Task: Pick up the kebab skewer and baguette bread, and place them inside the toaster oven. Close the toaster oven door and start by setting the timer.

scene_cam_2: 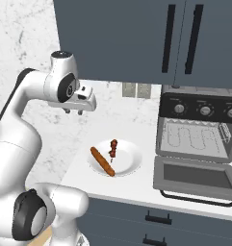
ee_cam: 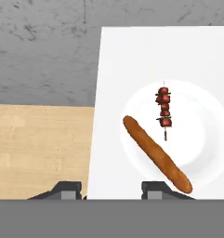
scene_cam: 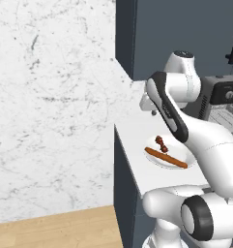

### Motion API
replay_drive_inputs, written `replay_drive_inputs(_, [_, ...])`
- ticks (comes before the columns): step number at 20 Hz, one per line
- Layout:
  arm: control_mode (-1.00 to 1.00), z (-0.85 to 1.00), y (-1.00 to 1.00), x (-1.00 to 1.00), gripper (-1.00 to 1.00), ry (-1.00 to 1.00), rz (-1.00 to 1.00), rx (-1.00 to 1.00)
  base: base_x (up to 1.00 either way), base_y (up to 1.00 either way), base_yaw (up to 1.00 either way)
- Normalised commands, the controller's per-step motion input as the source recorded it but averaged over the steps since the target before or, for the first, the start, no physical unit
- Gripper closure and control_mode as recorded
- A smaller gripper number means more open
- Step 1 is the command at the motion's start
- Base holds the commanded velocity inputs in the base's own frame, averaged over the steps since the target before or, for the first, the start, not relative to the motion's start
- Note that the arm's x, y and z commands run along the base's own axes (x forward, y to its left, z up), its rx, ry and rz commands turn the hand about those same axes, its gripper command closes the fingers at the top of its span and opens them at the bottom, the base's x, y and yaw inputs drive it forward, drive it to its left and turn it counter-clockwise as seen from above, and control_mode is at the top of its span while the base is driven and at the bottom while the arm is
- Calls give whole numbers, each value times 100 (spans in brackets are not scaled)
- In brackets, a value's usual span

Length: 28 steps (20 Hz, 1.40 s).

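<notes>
The kebab skewer [ee_cam: 164, 107] is a short thin stick of dark red-brown chunks; the baguette bread [ee_cam: 156, 154] is a long, slim orange-brown loaf lying diagonally just beside it. Both rest on a white plate [ee_cam: 204, 139] near the counter's [ee_cam: 113, 93] front edge. The gripper [scene_cam_2: 73, 111] hangs above the counter, well clear of the plate, fingers spread open, holding nothing. The right base view adds the toaster oven [scene_cam_2: 197, 137] — its door [scene_cam_2: 195, 179] dropped open — toward the counter's right end.

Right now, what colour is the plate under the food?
White; the plate shows best in the hand view.
</notes>
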Motion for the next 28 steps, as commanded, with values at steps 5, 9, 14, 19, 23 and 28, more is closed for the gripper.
replay_drive_inputs(5, [-100,0,-33,-2,-100,0,0,3,0,0,0])
replay_drive_inputs(9, [-100,-1,-61,-2,-100,0,0,7,0,0,0])
replay_drive_inputs(14, [-100,-5,-57,0,-100,0,0,4,0,0,0])
replay_drive_inputs(19, [-100,-18,-75,-2,-100,-3,0,2,0,0,0])
replay_drive_inputs(23, [-100,-31,-71,-3,-100,-6,1,1,0,0,0])
replay_drive_inputs(28, [-100,-18,-100,-23,-100,-26,14,4,0,0,0])
